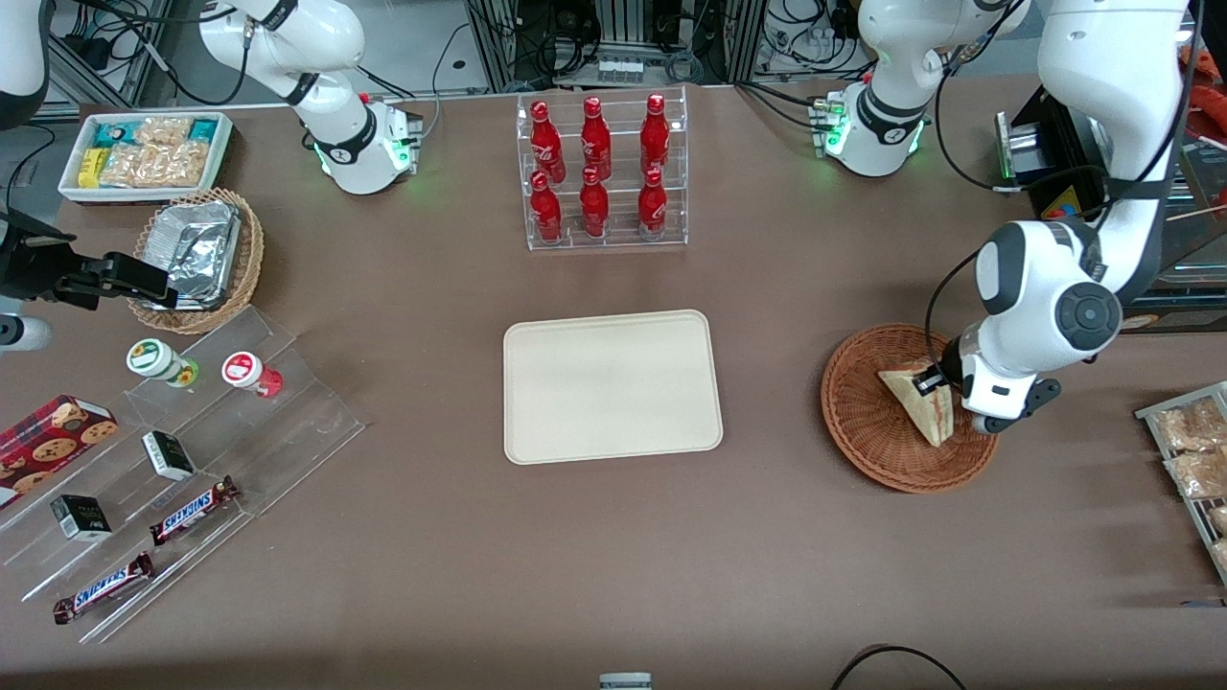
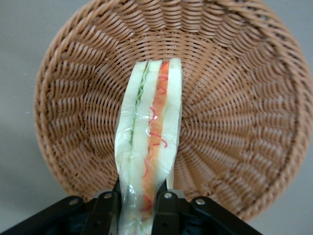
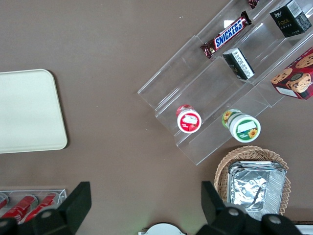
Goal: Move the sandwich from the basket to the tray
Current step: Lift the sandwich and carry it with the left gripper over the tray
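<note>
The sandwich (image 1: 918, 402), a wrapped wedge of pale bread with red and green filling (image 2: 149, 132), is held on edge above the reddish-brown woven basket (image 1: 863, 450) toward the working arm's end of the table. My left gripper (image 1: 944, 393) is above the basket, shut on the sandwich. In the left wrist view the gripper (image 2: 137, 198) has a black finger (image 2: 105, 205) pressed against each side of the wedge, with the basket's weave (image 2: 234, 122) all around. The cream tray (image 1: 612, 385) lies bare at the table's middle, also seen from the right wrist (image 3: 27, 110).
A clear rack of red bottles (image 1: 602, 172) stands farther from the front camera than the tray. A wire rack of bagged snacks (image 1: 1193, 460) sits beside the basket at the table's edge. Toward the parked arm's end are a stepped acrylic shelf (image 1: 192, 450), a tan foil-filled basket (image 1: 201, 259) and a white snack bin (image 1: 144, 153).
</note>
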